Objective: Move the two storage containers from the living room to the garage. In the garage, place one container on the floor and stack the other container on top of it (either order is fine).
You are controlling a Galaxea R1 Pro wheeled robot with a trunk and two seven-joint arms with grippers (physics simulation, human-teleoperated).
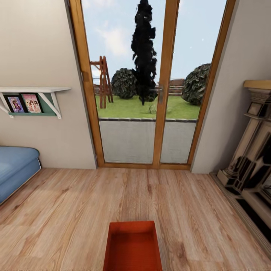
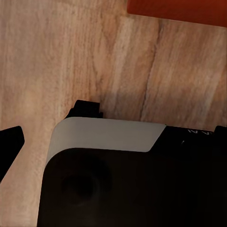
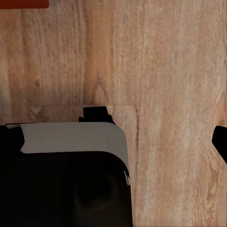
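Though hand states cannot be told, an empty orange-red bin [image 1: 132,246] on wood-plank floor [image 1: 67,210].

Orange-red bin [image 1: 133,246] on plank floor [image 1: 75,210]

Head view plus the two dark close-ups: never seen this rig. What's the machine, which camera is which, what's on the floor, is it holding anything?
It is a simulated wheeled robot with two arms, driven remotely by a person. The large picture comes from its head camera, looking forward and down in the living room: glass doors ahead, a blue sofa at one side, a fireplace at the other. On the wood-plank floor just in front lies one orange-red storage container, open and empty. The two close-ups come from cameras on each wrist, pointing down at the floor; the dark bulk is robot hardware. An orange-red corner shows in the left wrist view and the right. I cannot tell whether the grippers are open; nothing appears held.
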